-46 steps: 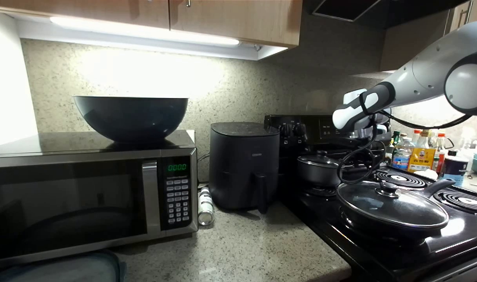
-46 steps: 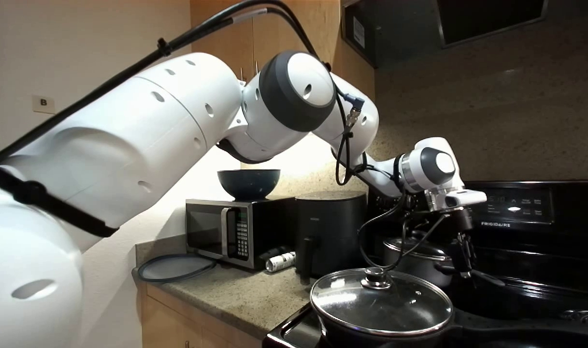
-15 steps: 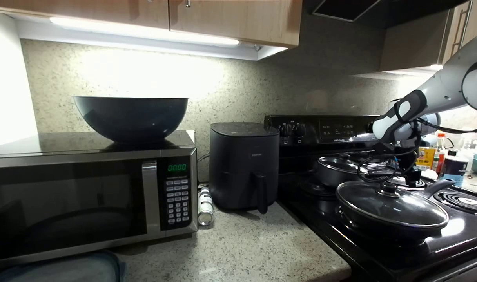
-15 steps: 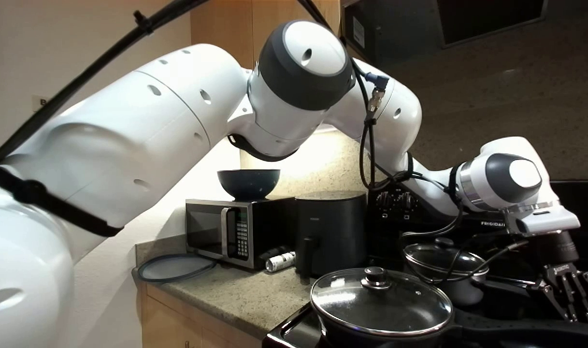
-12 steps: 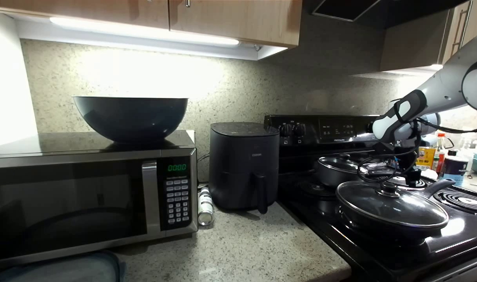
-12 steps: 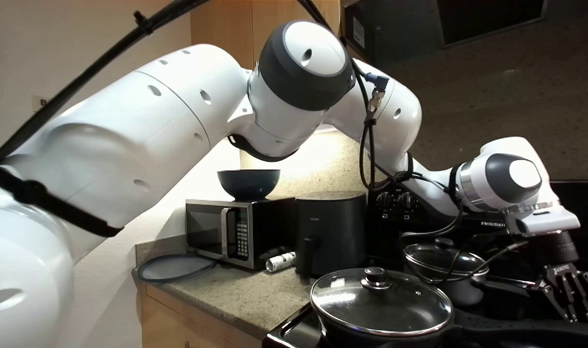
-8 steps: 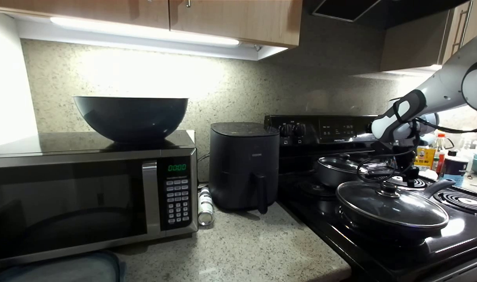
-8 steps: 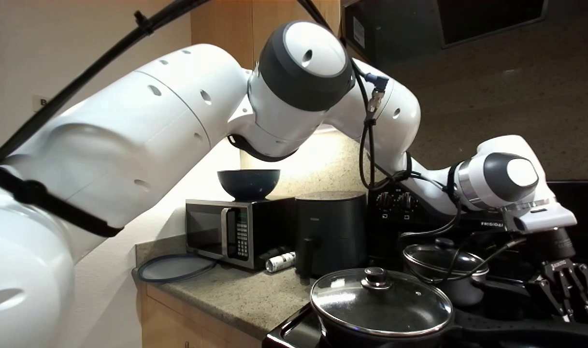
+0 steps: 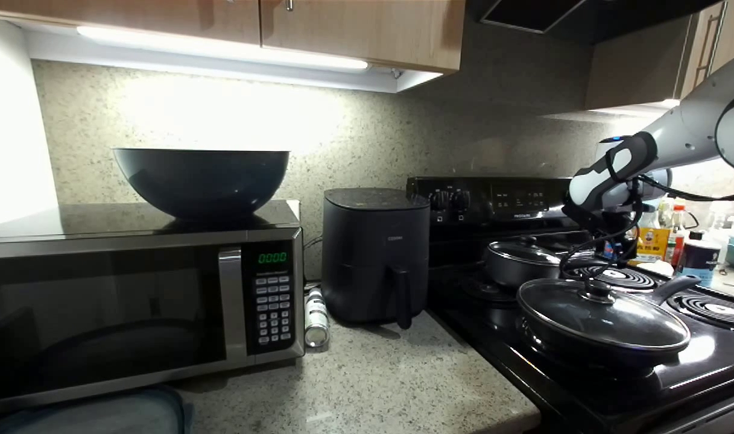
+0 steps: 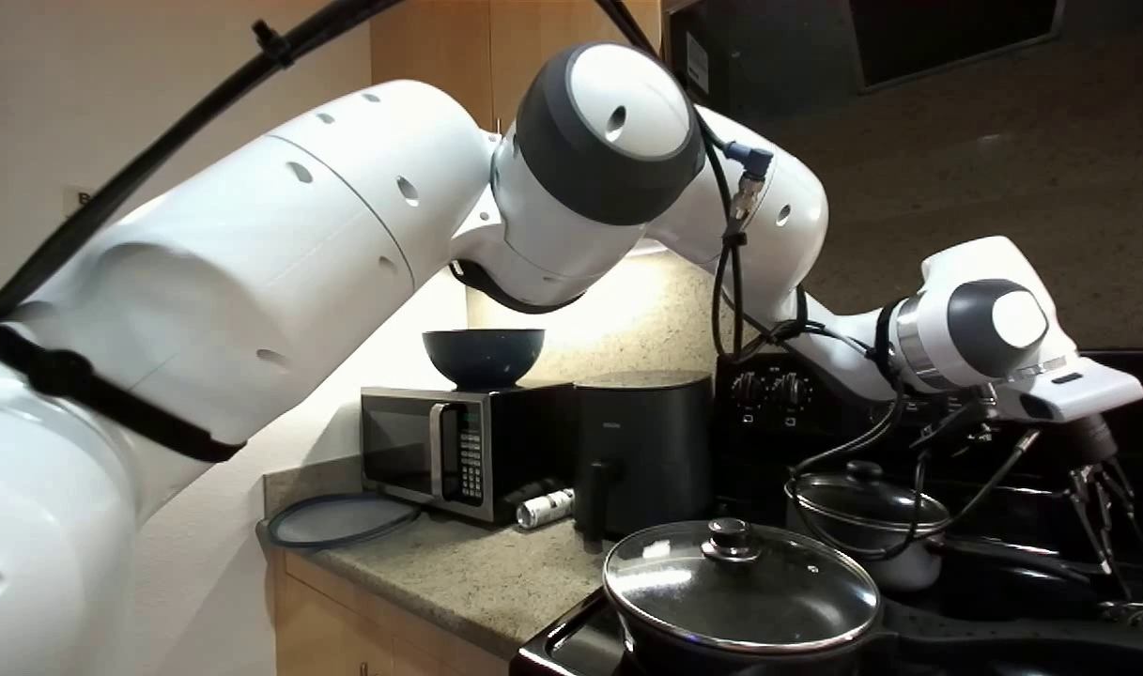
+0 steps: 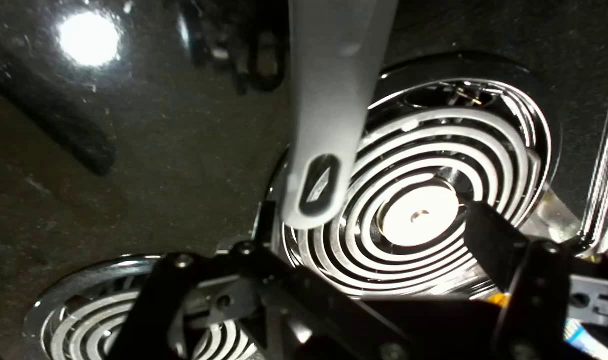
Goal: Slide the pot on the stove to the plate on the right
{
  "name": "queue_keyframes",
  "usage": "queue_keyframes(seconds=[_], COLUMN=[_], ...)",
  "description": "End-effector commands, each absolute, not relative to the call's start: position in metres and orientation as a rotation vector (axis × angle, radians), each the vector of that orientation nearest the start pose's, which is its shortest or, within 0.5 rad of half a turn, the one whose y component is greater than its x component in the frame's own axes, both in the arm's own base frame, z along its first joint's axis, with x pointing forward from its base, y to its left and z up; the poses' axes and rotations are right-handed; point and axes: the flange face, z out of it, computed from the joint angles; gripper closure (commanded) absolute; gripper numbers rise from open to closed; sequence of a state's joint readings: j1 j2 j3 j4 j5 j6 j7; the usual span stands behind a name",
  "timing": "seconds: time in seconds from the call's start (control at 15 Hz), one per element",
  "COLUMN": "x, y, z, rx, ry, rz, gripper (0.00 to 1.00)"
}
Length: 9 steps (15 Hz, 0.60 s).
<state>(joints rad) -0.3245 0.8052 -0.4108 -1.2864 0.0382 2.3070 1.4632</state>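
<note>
Well, jointed fingers [image 11: 491, 242] stand spread near the round, glass-lidded pot's [image 9: 511, 270] handle [image 11: 331, 115].

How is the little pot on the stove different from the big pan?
Size: the big pan is much wider than the little pot.
Place: the big pan stands toward the front of the stove, while the little pot stands farther back, nearer the back panel.
Colour: the big pan's outside looks black; the little pot's looks greyer.
Same: the pan's lid and the pot's lid are both see-through, each with a knob on top.
</note>
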Motion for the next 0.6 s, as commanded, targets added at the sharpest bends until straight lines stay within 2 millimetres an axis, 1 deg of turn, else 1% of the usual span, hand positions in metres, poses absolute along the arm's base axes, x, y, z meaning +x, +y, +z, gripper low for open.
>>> queue_keyframes(seconds=[0.0, 0.13, 0.27, 0.53], x=[0.625, 0.630, 0.640, 0.663], y=[-0.452, -0.447, -0.434, -0.397], z=[0.322, 0.317, 0.317, 0.321], rx=[-1.670, -1.729, -1.790, -1.910], ry=[2.755, 2.726, 2.677, 2.605], rz=[-0.562, -0.530, -0.526, -0.576], gripper=[0.00, 0.00, 0.00, 0.00])
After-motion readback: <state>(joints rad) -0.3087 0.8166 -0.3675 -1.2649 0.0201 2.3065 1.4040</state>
